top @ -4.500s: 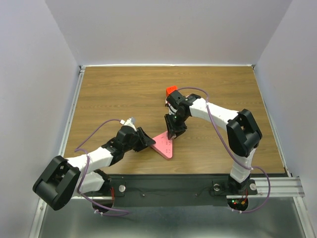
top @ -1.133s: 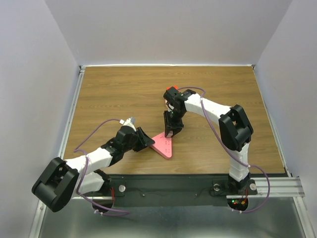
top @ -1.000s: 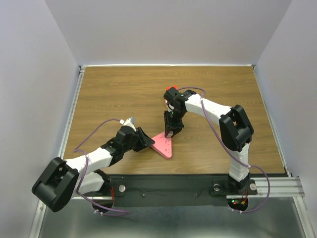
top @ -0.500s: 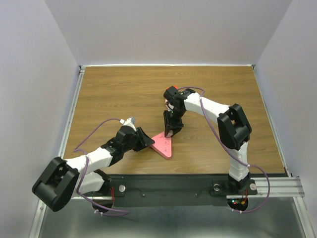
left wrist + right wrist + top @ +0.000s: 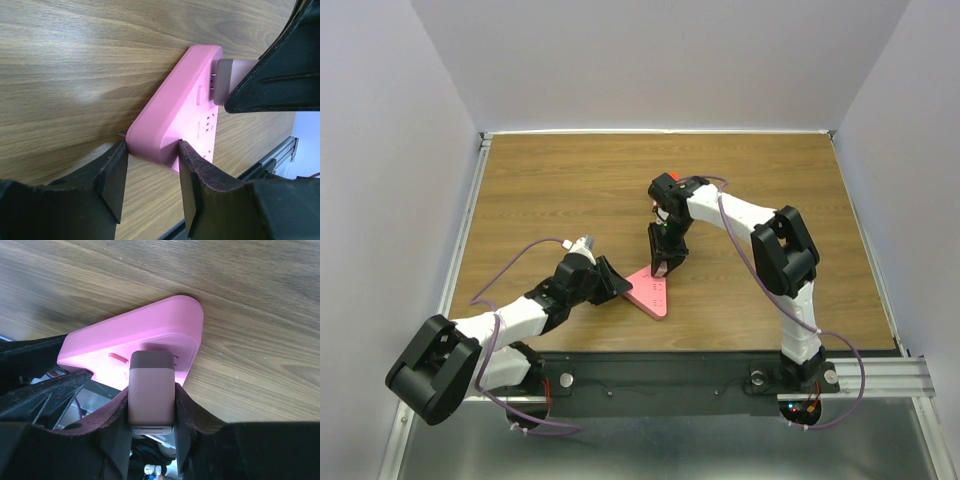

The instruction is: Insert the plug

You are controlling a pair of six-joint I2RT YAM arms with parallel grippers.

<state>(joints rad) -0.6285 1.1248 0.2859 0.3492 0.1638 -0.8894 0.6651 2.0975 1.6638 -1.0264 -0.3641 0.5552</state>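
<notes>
A pink triangular power strip point(image 5: 651, 291) lies on the wooden table near the front middle. My left gripper point(image 5: 150, 172) is shut on its rounded left corner point(image 5: 152, 132), one finger on each side. My right gripper point(image 5: 151, 410) is shut on a grey-pink plug block point(image 5: 151, 390) and holds it upright over the strip's top face point(image 5: 135, 340). In the left wrist view the plug point(image 5: 235, 80) has its prongs at the strip's face, with a small gap still showing. From above, the right gripper point(image 5: 665, 262) stands at the strip's far corner.
The wooden table point(image 5: 570, 190) is ringed by white walls, with a metal rail point(image 5: 720, 375) along the near edge. Purple cables run along both arms. An orange object on the table shows behind the right wrist.
The right arm's elbow and wrist have swung a little left over the last seconds. The gripper stays over the strip's far corner. The left arm has not moved.
</notes>
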